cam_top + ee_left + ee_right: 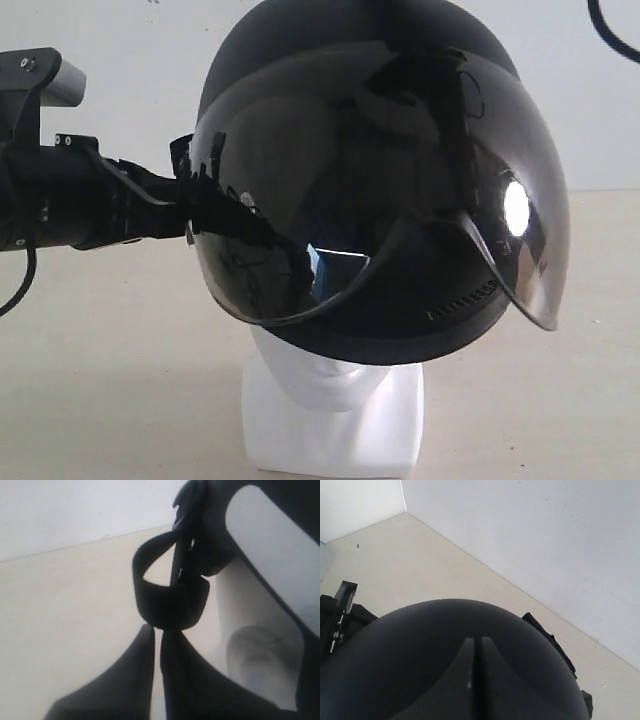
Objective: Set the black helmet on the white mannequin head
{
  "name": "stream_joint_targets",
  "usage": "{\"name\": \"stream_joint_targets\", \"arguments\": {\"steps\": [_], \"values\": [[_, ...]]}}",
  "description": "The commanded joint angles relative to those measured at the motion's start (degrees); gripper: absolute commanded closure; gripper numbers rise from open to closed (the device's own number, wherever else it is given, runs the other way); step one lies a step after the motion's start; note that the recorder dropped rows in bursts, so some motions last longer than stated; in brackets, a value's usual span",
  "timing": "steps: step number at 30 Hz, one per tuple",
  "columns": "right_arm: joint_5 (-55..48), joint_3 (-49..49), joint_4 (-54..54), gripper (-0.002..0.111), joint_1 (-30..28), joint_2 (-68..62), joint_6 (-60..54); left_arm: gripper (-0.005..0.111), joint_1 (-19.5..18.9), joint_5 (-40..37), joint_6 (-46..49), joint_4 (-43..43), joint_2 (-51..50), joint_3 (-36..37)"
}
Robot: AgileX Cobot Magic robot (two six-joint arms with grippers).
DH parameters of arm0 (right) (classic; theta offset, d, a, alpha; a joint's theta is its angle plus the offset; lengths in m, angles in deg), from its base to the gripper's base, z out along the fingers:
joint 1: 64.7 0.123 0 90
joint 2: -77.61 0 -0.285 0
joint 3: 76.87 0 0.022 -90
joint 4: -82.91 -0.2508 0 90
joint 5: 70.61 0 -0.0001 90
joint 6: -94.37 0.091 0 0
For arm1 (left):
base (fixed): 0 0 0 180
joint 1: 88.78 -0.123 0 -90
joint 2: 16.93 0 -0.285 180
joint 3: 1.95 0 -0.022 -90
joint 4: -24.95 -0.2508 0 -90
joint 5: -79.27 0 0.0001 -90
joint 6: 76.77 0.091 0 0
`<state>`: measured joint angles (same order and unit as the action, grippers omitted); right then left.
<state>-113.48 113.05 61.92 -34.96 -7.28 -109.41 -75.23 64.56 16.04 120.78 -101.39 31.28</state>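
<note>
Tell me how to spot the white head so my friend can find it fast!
Find the big black helmet in the middle of the picture, the one with the dark see-through visor. Look just under its bottom edge: the white head pokes out there, with only its chin and blocky neck showing. It is the only shiny white thing among black parts.

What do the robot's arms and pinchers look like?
The left arm is chunky and black, with a grey block on top and a thin black cable hanging below. The left gripper and right gripper each have two dark, smooth fingers that taper to a point. The right arm itself isn't in view.
</note>
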Motion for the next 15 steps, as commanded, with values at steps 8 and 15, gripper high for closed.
{"name": "stream_joint_targets", "arguments": {"steps": [8,15], "values": [[-0.3,3.6,1.0,0.109,0.1,0.0,0.7,0.102,-1.0,9.9,-2.5,3.2,-7.7,-2.8],[-3.7,3.5,1.0,0.109,0.1,-0.1,1.0,0.102,-1.0,9.4,-3.5,3.3,-6.6,-2.6]]}}
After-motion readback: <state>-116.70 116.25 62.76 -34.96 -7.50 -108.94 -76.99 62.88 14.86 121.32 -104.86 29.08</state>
